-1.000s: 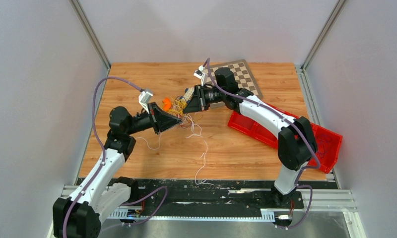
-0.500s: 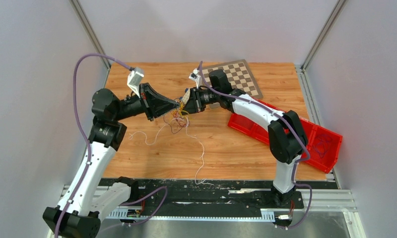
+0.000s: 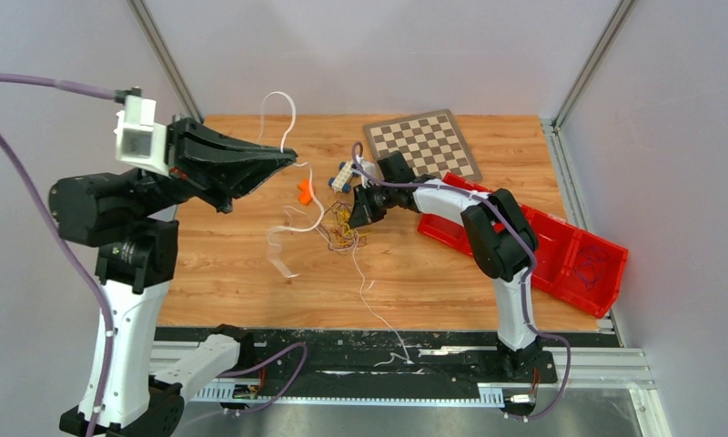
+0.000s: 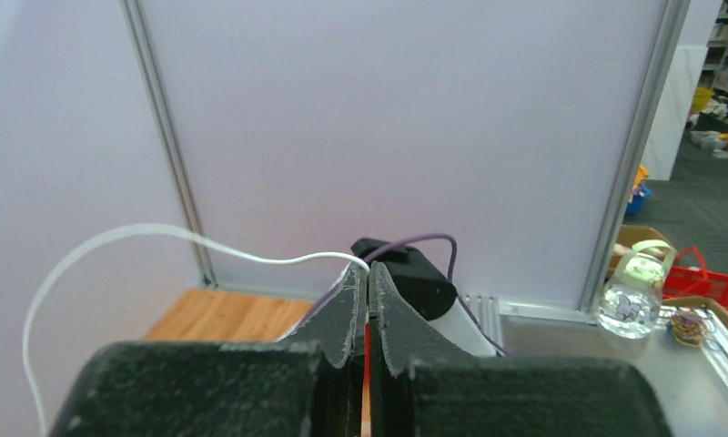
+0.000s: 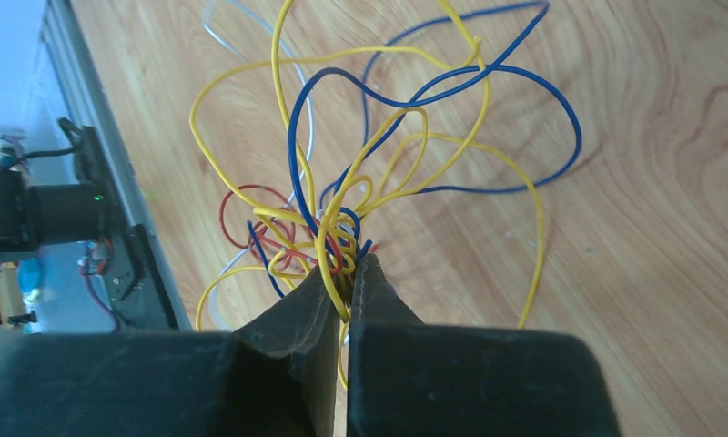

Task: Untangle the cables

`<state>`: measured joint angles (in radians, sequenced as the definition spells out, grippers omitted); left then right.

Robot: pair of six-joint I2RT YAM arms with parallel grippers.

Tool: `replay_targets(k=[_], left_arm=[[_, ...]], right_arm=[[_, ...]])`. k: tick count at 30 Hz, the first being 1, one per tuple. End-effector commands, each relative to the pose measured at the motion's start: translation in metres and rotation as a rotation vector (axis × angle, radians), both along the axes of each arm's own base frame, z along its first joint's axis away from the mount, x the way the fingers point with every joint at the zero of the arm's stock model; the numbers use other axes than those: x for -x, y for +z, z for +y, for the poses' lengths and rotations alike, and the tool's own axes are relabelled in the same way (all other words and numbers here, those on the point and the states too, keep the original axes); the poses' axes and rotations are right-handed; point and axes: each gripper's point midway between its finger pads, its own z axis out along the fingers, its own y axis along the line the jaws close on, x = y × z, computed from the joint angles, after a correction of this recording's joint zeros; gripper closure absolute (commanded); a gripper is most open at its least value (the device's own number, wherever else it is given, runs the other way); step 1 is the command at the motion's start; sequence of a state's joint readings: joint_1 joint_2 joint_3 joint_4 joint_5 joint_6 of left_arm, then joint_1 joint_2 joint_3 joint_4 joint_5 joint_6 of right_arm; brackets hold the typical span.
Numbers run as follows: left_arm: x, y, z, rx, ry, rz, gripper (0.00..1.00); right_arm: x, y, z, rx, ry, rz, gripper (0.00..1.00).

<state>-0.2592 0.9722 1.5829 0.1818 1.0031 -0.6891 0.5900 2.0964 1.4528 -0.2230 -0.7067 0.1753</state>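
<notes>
Left gripper [image 4: 368,273] raised, jaws pinched shut on a thin white wire [image 4: 151,227] looping out of frame; right gripper [image 5: 346,278] jaws clamped into the glossy yellow, blue, red cables [image 5: 342,214] tangled on the wood-grain surface [image 3: 233,273], individual strands hard to trace.

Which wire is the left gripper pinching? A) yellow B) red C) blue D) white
D: the left gripper is shut on a white wire that arcs away from its tips, while the yellow, blue and red tangle sits at the right gripper, which is shut on it.
</notes>
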Motion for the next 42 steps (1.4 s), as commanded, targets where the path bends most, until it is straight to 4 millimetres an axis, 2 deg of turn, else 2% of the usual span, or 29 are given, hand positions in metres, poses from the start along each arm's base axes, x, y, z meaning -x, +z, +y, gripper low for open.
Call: replay_targets(k=[1, 2, 5, 7, 9, 10, 11, 12, 13, 14, 15, 18, 21, 24, 26, 28, 31, 34, 37, 42], left_arm=[[-0.027, 0.026, 0.008, 0.03, 0.121, -0.01, 1.0], [-0.024, 0.034, 0.011, 0.036, 0.136, -0.02, 1.0], [-0.034, 0.031, 0.012, 0.022, 0.164, -0.012, 1.0], [-0.046, 0.013, 0.01, 0.001, 0.171, 0.06, 1.0], [-0.066, -0.023, 0.007, -0.028, 0.177, 0.17, 1.0], [-0.066, -0.032, 0.007, -0.037, 0.174, 0.189, 1.0], [-0.077, -0.053, 0.005, -0.054, 0.176, 0.239, 1.0], [-0.075, -0.059, 0.005, -0.058, 0.177, 0.244, 1.0], [-0.083, -0.078, 0.003, -0.077, 0.172, 0.28, 1.0], [-0.081, -0.085, 0.003, -0.086, 0.166, 0.284, 1.0], [-0.086, -0.1, 0.001, -0.106, 0.16, 0.308, 1.0], [-0.084, -0.127, -0.005, -0.163, 0.097, 0.346, 1.0], [-0.081, -0.156, -0.011, -0.214, 0.013, 0.409, 1.0], [-0.077, -0.18, -0.018, -0.257, -0.064, 0.458, 1.0], [-0.075, -0.197, -0.023, -0.288, -0.098, 0.484, 1.0], [-0.074, -0.21, -0.029, -0.311, -0.118, 0.507, 1.0], [-0.073, -0.221, -0.04, -0.322, -0.151, 0.536, 1.0], [-0.065, -0.223, -0.057, -0.325, -0.228, 0.559, 1.0], [-0.062, -0.22, -0.074, -0.328, -0.293, 0.556, 1.0], [-0.049, -0.211, -0.098, -0.315, -0.42, 0.577, 1.0]], right_arm=[[-0.005, -0.009, -0.004, 0.026, 0.042, -0.082, 0.95], [-0.005, -0.012, -0.005, 0.033, 0.044, -0.083, 0.9], [-0.004, 0.002, -0.001, 0.004, 0.066, -0.09, 0.75], [-0.005, 0.026, 0.005, -0.039, 0.09, -0.111, 0.7], [-0.01, 0.056, 0.011, -0.086, 0.114, -0.168, 0.71], [-0.015, 0.074, 0.014, -0.109, 0.119, -0.206, 0.74], [-0.019, 0.091, 0.018, -0.133, 0.124, -0.242, 0.76], [-0.024, 0.108, 0.022, -0.158, 0.126, -0.272, 0.75], [-0.027, 0.124, 0.025, -0.184, 0.134, -0.291, 0.7], [-0.026, 0.141, 0.027, -0.21, 0.147, -0.302, 0.6], [-0.025, 0.158, 0.026, -0.231, 0.16, -0.313, 0.5], [-0.008, 0.192, 0.004, -0.237, 0.18, -0.324, 0.29], [0.019, 0.204, -0.038, -0.201, 0.182, -0.356, 0.12], [0.039, 0.212, -0.082, -0.152, 0.137, -0.418, 0.02], [0.051, 0.229, -0.104, -0.139, 0.105, -0.479, 0.0], [0.068, 0.249, -0.116, -0.142, 0.108, -0.549, 0.0], [0.099, 0.284, -0.122, -0.203, 0.136, -0.646, 0.0], [0.127, 0.302, -0.116, -0.23, 0.173, -0.715, 0.02], [0.143, 0.306, -0.113, -0.247, 0.198, -0.744, 0.04], [0.156, 0.301, -0.107, -0.256, 0.228, -0.77, 0.02]])
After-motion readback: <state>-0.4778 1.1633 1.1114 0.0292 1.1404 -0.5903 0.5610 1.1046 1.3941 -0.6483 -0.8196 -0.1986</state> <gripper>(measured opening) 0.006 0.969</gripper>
